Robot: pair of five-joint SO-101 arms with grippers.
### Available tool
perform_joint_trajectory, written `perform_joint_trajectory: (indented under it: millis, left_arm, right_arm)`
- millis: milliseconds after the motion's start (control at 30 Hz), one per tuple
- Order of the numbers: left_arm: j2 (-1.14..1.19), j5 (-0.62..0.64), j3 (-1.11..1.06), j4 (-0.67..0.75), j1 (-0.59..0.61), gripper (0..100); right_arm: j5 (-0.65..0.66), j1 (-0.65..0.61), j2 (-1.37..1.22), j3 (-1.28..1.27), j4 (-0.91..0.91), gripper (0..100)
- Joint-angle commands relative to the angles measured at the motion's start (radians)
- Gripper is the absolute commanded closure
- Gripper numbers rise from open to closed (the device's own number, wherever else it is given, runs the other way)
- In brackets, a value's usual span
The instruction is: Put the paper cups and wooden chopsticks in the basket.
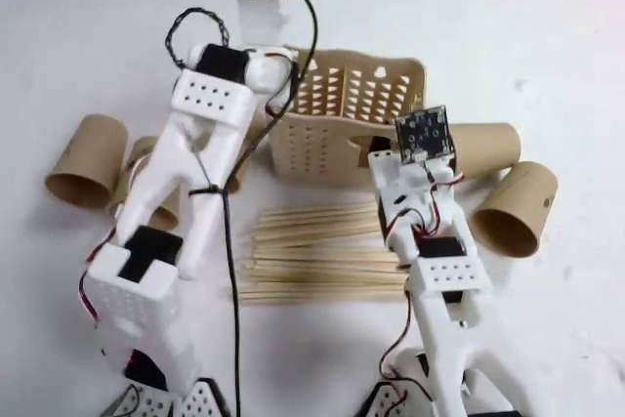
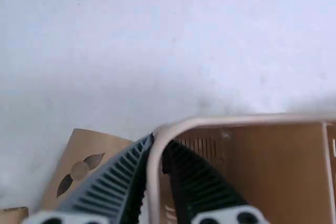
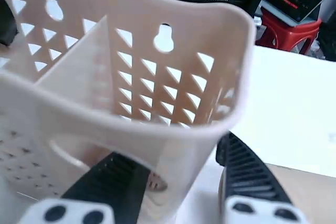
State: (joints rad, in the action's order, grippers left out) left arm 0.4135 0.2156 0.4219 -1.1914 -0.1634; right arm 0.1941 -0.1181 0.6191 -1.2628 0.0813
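Note:
The beige basket (image 1: 347, 114) stands at the back middle of the table. My left gripper (image 2: 157, 142) is shut on the basket's rim (image 2: 236, 120), one finger inside and one outside, at its far-left corner (image 1: 278, 75). My right gripper (image 3: 178, 156) is open astride the basket's front wall (image 3: 131, 124) at the near-right corner, under the wrist (image 1: 422, 136). Wooden chopsticks (image 1: 312, 251) lie in a loose pile in front of the basket, between the arms. Paper cups lie on their sides: one at the left (image 1: 88, 158), one partly under the left arm (image 1: 146, 178), two at the right (image 1: 493, 146) (image 1: 518, 207).
A black cable (image 1: 232, 271) runs down the table beside the left ends of the chopsticks. A paper cup (image 2: 86, 163) lies on the table just outside the basket corner in the left wrist view. Bare white table stretches behind the basket and at the far right.

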Motion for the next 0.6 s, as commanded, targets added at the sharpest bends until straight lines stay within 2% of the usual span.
perform_joint_trajectory:
  millis: [0,267,567]
  left_arm:
    - [0.016,0.069,0.014,0.04,0.038,98]
    - [0.013,0.084,0.014,0.035,0.058,98]
    - [0.013,0.11,0.014,0.034,0.058,98]
  right_arm:
    - [0.011,0.007,0.033,-0.038,0.047,82.6]
    - [0.011,0.01,0.173,-0.114,0.03,82.4]
    - [0.011,0.01,0.499,-0.117,-0.3,82.3]
